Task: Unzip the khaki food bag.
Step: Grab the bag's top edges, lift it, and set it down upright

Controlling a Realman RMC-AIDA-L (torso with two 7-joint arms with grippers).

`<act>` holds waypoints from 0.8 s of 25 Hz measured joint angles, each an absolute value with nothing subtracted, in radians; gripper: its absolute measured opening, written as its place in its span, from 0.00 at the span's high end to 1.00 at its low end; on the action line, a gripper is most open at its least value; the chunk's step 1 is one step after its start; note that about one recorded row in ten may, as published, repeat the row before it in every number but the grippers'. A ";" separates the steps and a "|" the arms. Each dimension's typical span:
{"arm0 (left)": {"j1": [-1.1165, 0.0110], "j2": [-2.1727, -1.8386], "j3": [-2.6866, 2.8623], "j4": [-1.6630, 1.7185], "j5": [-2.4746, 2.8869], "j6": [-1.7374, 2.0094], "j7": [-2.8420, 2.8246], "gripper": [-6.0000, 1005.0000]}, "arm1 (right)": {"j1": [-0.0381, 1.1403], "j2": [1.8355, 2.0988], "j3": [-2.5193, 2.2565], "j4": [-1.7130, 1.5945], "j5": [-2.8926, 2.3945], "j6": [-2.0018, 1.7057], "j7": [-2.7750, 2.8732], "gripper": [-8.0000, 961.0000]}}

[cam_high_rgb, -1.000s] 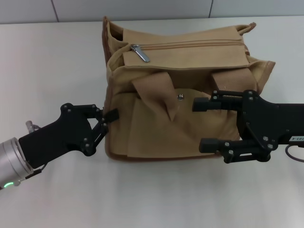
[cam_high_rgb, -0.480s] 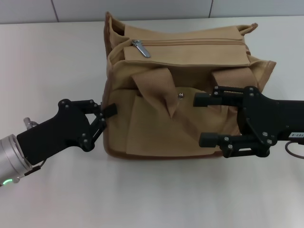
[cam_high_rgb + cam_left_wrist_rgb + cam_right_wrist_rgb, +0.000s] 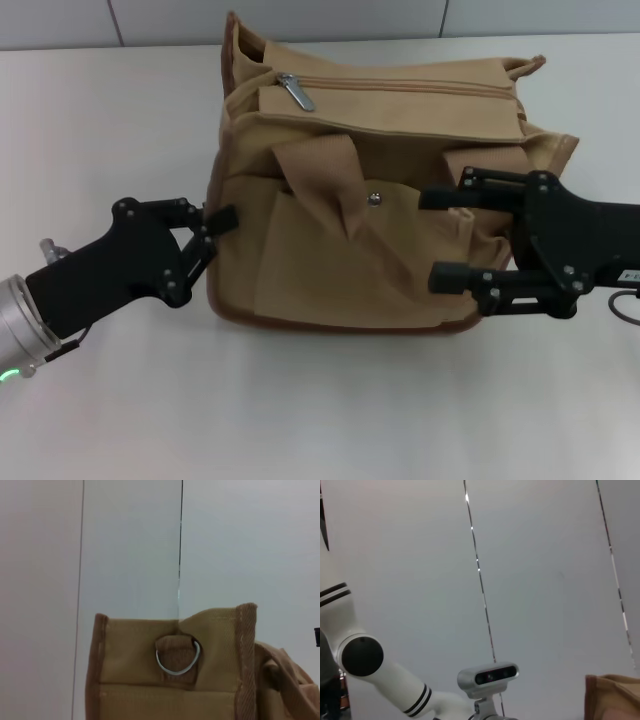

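The khaki food bag (image 3: 370,215) is a boxy tan canvas bag lying on the white table (image 3: 110,110). Its top zipper is shut, with the silver pull (image 3: 295,92) at the bag's left end. The metal snap (image 3: 373,198) shows on the front pocket between the two handles. My left gripper (image 3: 215,230) is at the bag's left side and looks shut on its edge. The left wrist view shows that end panel (image 3: 130,655) with a metal D-ring (image 3: 177,661). My right gripper (image 3: 445,238) is open, its fingers spread over the bag's front right part. A bag corner (image 3: 612,697) shows in the right wrist view.
A grey tiled wall (image 3: 300,18) runs along the table's far edge. Bare tabletop lies in front of the bag and on both sides. The right wrist view shows my own left wrist camera (image 3: 488,676) and a white arm (image 3: 365,660).
The bag's left end has shifted left and farther away together with my left gripper. My right gripper has moved slightly right and farther away, still open.
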State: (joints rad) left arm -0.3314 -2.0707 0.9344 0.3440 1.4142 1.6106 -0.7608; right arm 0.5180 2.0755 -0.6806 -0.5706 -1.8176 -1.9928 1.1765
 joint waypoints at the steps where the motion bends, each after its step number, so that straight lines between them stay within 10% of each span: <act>1: -0.331 -2.070 0.931 0.345 1.414 1.611 -0.761 0.94 | 0.518 2.076 -0.681 -0.571 -1.818 -1.993 1.177 0.21; 20: -0.357 -2.072 0.767 0.366 1.412 1.720 -0.723 0.94 | 0.542 2.077 -0.415 -0.360 -1.779 -1.894 1.178 0.21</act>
State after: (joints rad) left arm -0.3568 -2.0720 0.7669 0.3661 1.4125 1.7203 -0.7227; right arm 0.5417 2.0771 -0.4153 -0.3595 -1.7793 -1.8940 1.1779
